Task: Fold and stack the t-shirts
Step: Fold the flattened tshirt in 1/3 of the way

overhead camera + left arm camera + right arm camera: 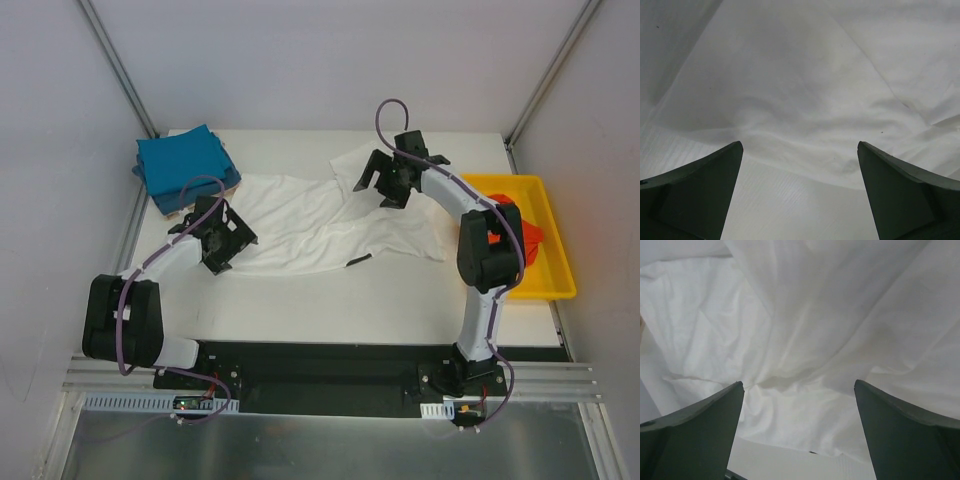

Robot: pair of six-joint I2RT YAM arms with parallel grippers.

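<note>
A white t-shirt [320, 225] lies spread and wrinkled across the middle of the table. Folded teal-blue t-shirts [185, 168] sit stacked at the back left. An orange-red t-shirt [530, 238] lies in the yellow tray, partly hidden by the right arm. My left gripper [222, 240] hovers open over the white shirt's left end; in its wrist view the white cloth [800, 90] fills the frame, its edge lying between the fingers [705, 185]. My right gripper [395, 180] stands open over the shirt's back right part, with crumpled white cloth [805, 340] below it.
The yellow tray [560, 275] stands at the right edge of the table. White walls with metal posts close in the back and sides. Bare table [330, 310] runs between the shirt and the arm bases.
</note>
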